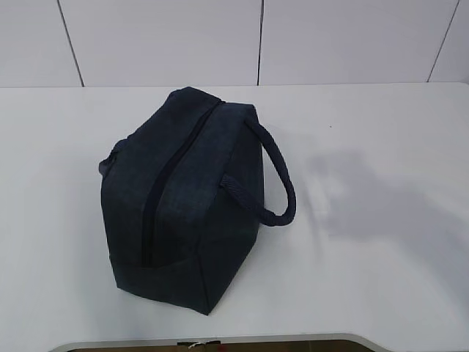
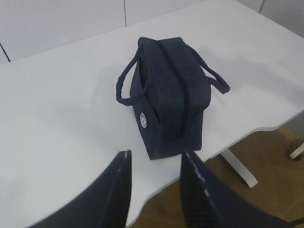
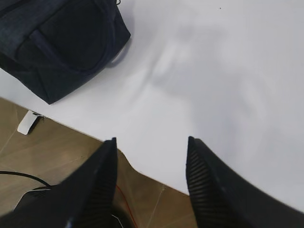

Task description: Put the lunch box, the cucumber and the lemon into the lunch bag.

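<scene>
The dark navy lunch bag (image 1: pixel 183 194) stands on the white table (image 1: pixel 381 279) with its long top zipper shut and one loop handle (image 1: pixel 275 176) lying out to the right. The left wrist view shows the lunch bag (image 2: pixel 173 92) from one end, both handles drooping. My left gripper (image 2: pixel 156 154) hovers high over the table's near edge, open, nothing between its fingers. My right gripper (image 3: pixel 152 141) is open and empty too, above the table edge, with the lunch bag (image 3: pixel 61 42) at upper left. The lunch box, the cucumber and the lemon are out of view. Neither gripper appears in the exterior view.
A white panelled wall (image 1: pixel 256 37) rises behind the table. The table's front edge has a curved cut-out (image 1: pixel 212 341). Below it lie a wooden floor (image 3: pixel 57 156), a white table leg (image 2: pixel 240 168) and a cable (image 3: pixel 19 175).
</scene>
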